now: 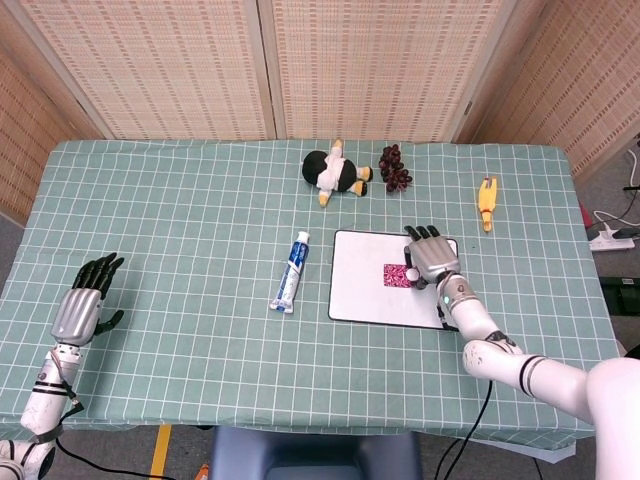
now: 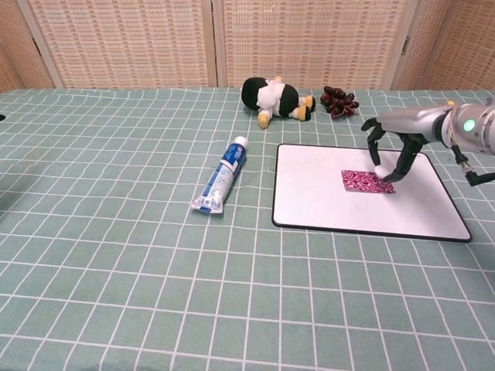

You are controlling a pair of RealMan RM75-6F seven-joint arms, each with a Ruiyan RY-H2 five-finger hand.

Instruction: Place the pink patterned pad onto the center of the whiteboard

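Centrally on the whiteboard [image 2: 325, 197], the pink patterned pad [image 2: 363, 181] is touched by the right hand [image 2: 393, 139], fingers [image 2: 404, 166] apart and curved down; the left hand [image 1: 84, 302] is held open in the air near the counter's left edge.

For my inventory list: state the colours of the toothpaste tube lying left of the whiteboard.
The toothpaste tube is blue and white with a white cap; the chest view shows it best.

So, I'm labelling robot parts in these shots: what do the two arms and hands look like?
Left hand: silver-grey back, black fingers, on a white forearm with black bands and a thin cable at the wrist. Right hand: same silver back and dark fingers, holding a small white disc, seen in the chest view; a green light glows at its wrist, and the white arm has black joint rings.
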